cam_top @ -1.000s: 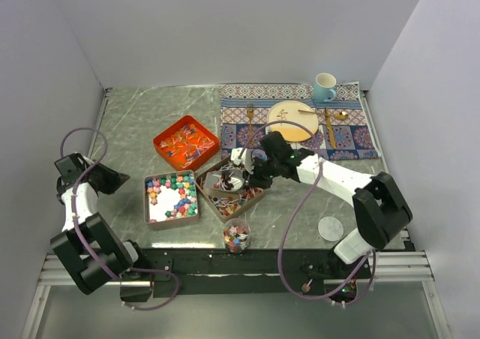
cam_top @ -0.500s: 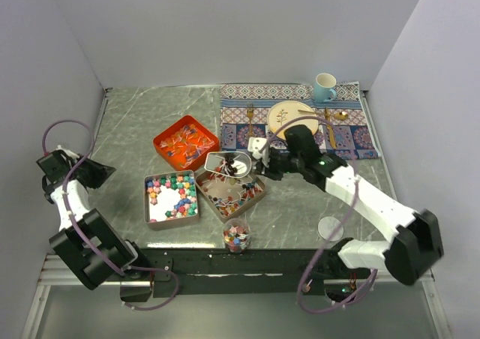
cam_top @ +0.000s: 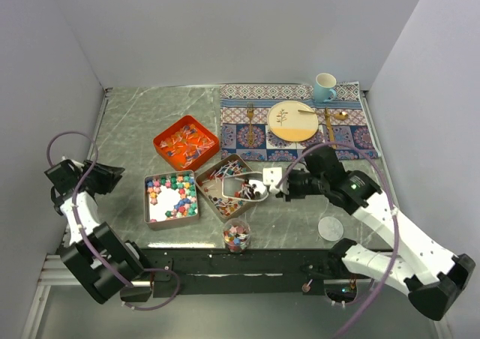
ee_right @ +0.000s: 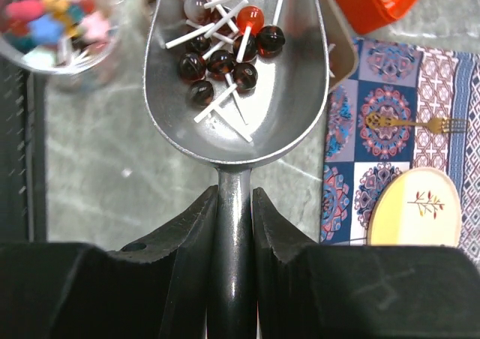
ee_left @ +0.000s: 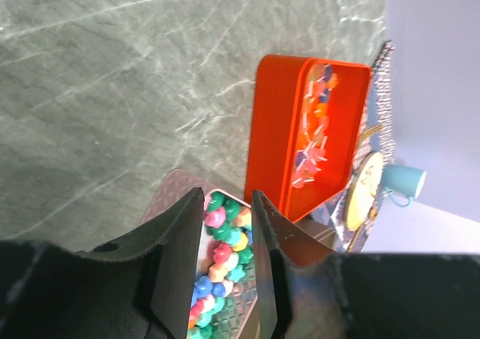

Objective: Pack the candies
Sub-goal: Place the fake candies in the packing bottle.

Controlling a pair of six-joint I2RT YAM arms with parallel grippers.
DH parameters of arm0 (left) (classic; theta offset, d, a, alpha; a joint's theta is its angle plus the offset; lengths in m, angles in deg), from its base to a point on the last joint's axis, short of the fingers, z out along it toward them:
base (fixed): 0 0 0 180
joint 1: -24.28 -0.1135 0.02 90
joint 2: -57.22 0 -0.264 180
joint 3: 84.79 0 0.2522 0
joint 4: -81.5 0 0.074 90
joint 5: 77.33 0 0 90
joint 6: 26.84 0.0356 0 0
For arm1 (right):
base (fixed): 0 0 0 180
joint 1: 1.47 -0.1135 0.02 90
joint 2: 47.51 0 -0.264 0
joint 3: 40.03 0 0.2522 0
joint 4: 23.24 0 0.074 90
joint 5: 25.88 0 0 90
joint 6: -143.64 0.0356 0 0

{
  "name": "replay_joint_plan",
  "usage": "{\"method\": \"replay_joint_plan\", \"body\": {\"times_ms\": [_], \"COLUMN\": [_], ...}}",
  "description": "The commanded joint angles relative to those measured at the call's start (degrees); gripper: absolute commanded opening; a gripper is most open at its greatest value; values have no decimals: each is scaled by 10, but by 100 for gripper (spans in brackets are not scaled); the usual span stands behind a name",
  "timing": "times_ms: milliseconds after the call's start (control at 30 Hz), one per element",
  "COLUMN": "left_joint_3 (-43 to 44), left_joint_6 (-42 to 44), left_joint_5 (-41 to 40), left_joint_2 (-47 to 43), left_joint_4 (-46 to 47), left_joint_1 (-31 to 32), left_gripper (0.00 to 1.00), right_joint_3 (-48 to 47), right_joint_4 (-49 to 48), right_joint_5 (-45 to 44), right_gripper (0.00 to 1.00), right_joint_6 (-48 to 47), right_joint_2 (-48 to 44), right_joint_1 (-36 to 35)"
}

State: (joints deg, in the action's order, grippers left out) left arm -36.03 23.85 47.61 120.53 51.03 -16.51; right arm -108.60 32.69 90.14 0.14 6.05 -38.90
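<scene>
R hand [ee_right: 233, 198] was clenched on the handle of a metal scoop [ee_right: 289, 118] w/ lollipops [ee_right: 222, 60] inside, near the glass jar [ee_right: 52, 20]. L hand [ee_left: 229, 226] was released, empty, above the bench [ee_left: 112, 69].

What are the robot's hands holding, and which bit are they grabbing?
The right hand grips a metal scoop by its handle, just behind the part holding lollipops. The left hand holds nothing.
</scene>
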Motion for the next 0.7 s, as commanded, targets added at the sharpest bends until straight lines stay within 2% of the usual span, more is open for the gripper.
{"method": "replay_joint_plan", "body": {"times_ms": [0, 133, 233, 667], "left_joint_3": [-7, -13, -18, -49], "left_joint_6": [-18, -24, -35, -62], "left_joint_5": [14, 21, 29, 44], "left_joint_2": [-22, -28, -34, -69], "left_joint_4": [20, 25, 32, 61], "left_joint_1": [-1, -1, -2, -1], "left_gripper": [38, 38, 37, 37], "right_joint_3": [13, 39, 38, -22], "right_joint_4": [62, 77, 93, 150], "right_joint_5": [-42, -111, -144, -244], "right_gripper": [0, 0, 0, 0], "right_joint_6": [-31, -23, -14, -19], "right_joint_2": [-50, -79, -73, -13], "right_joint_1": [-66, -147, -176, -253]}}
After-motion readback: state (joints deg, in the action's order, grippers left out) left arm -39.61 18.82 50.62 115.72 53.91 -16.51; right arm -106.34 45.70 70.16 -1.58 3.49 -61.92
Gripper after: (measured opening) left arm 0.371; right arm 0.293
